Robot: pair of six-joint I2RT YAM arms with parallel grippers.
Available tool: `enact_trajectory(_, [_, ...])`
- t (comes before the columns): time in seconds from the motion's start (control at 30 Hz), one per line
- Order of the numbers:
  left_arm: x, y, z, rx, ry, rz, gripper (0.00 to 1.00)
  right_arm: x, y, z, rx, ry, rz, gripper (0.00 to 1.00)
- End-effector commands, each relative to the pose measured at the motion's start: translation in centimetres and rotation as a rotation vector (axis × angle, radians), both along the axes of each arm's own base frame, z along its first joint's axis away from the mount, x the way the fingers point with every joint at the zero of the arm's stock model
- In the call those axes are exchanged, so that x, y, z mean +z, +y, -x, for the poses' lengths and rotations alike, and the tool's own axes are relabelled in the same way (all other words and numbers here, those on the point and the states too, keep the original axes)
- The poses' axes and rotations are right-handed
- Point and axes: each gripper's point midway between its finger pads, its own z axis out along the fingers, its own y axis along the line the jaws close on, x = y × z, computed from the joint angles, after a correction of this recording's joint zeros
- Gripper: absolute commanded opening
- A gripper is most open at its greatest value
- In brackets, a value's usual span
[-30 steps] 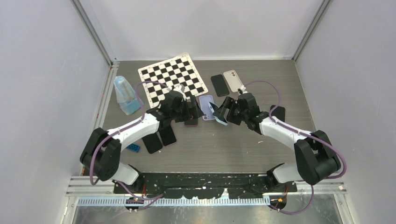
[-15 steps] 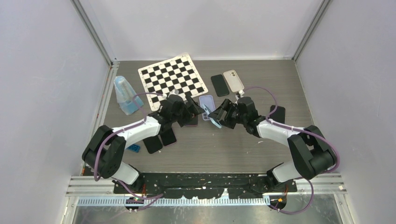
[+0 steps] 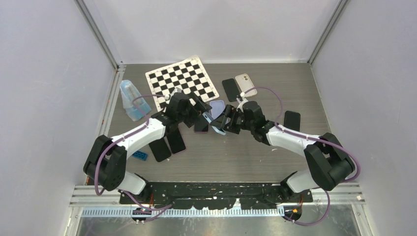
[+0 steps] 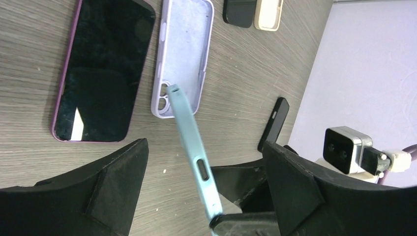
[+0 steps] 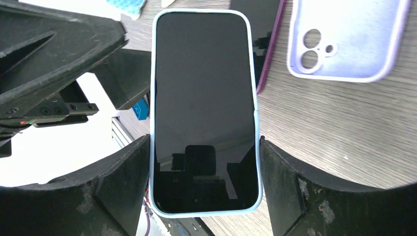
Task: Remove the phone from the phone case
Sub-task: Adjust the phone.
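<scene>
Pale lilac-white walls (image 3: pixel 211 29) with aluminium corner posts close in three sides of a grey wood-grain desk (image 3: pixel 246 152). The two white-and-black arms reach in from the near edge and meet over its middle.

A black-and-white checkerboard sheet (image 3: pixel 181 81) lies flat at the back left. A translucent blue plastic container (image 3: pixel 130 100) stands near the left wall.

The right tool (image 3: pixel 223 120) is held above the desk, its fingers pinching the long sides of a pale blue phone case (image 4: pixel 196 157). The black-screened phone (image 5: pixel 204 108) sits fully inside the case. The left tool (image 4: pixel 204 167) is spread wide, one finger on each side of the case's edge and touching neither side.

Below them an empty lilac phone case (image 4: pixel 183 54) lies on the desk just beside a purple-rimmed phone (image 4: pixel 103 69) lying screen up.

A black phone (image 3: pixel 231 89) and a cream phone (image 3: pixel 245 83) case lie side by side at the back. Another black handset (image 3: pixel 291 119) lies alone to the right. A small blue block (image 3: pixel 140 156) rests near the left arm.
</scene>
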Motion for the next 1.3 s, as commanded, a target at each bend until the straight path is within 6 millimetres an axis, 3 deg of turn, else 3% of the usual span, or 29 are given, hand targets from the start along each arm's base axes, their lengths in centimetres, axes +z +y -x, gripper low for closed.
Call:
enact_trajectory(0.0, [1.8,-0.9,-0.3,-0.027,0.019,0.028,0.86,7.5,2.4,-1.0,0.064,-0.228,-0.1,0.4])
enact_trajectory(0.23, [1.4,-1.3,-0.2,-0.049,0.042,0.039,0.53,8.2,2.9,-1.3,0.074,-0.288,-0.049,0.4])
enact_trajectory(0.47, [0.2,-1.6,0.1,-0.071,0.075,0.037,0.38,9.2,3.5,-1.7,0.081,-0.353,-0.021,0.4])
enact_trajectory(0.57, [0.3,-1.8,0.0,-0.079,0.067,0.046,0.17,9.2,3.6,-1.7,0.086,-0.362,-0.01,0.41])
enact_trajectory(0.63, [0.5,-1.7,-0.2,-0.079,0.055,0.046,0.01,8.3,3.4,-1.9,0.079,-0.332,0.026,0.54])
enact_trajectory(0.67, [0.6,-1.5,-0.3,-0.076,0.042,0.045,0.0,7.9,3.1,-2.2,0.058,-0.318,0.052,0.71])
enact_trajectory(0.73, [1.2,-0.9,-0.7,-0.061,-0.011,0.041,0.0,6.5,2.4,-2.3,0.044,-0.272,0.109,0.89])
enact_trajectory(0.8, [2.1,-0.3,-1.4,-0.051,-0.075,0.047,0.0,5.9,1.8,-2.1,0.041,-0.246,0.122,0.98])
enact_trajectory(1.07, [6.8,0.1,-2.6,-0.156,-0.262,0.113,0.0,9.0,-0.2,-0.8,0.019,-0.277,-0.002,1.0])
enact_trajectory(1.27, [12.9,-0.2,-1.9,-0.275,-0.484,0.204,0.0,10.6,-0.5,-0.4,0.007,-0.27,-0.093,0.96])
